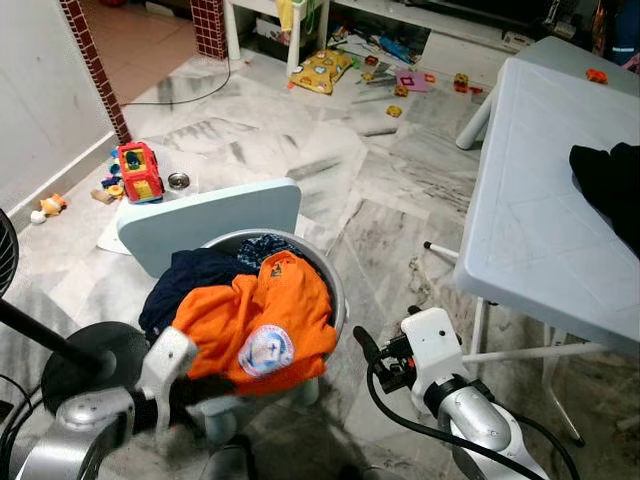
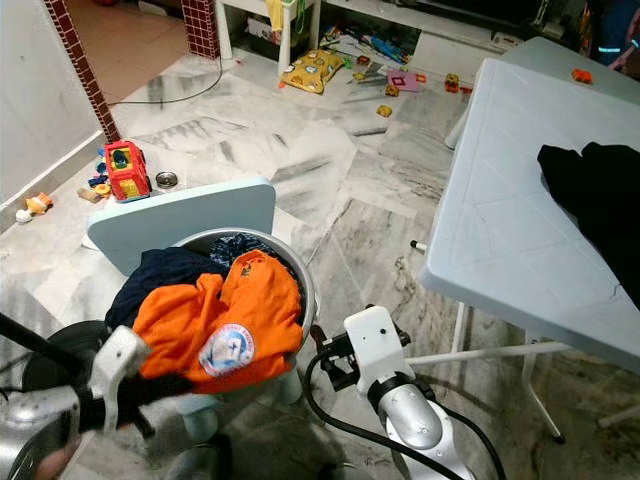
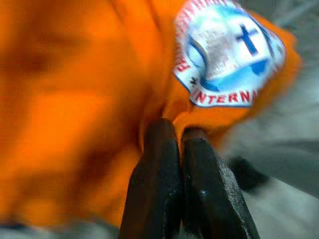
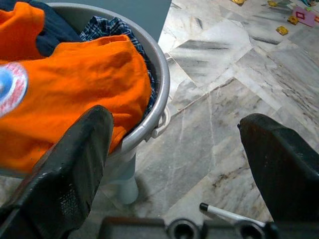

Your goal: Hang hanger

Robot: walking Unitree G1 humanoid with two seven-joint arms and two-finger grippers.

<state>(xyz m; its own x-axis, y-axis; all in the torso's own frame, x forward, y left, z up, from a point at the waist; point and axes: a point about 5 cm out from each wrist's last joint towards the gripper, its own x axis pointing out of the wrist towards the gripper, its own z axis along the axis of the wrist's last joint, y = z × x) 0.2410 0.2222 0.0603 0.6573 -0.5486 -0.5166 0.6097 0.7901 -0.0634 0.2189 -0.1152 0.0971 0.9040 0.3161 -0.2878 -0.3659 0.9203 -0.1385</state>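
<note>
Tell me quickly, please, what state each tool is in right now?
Left tool: closed, pinching the orange shirt in the basin.
Right tool: open, holding nothing, beside the basin.

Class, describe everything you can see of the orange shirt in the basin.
The orange shirt is soft, crumpled fabric with a round white, blue and red printed badge. It lies heaped on top of dark blue clothes in the grey basin, draping over its near rim. The left gripper pinches its edge with shut fingers, just below the badge.
</note>
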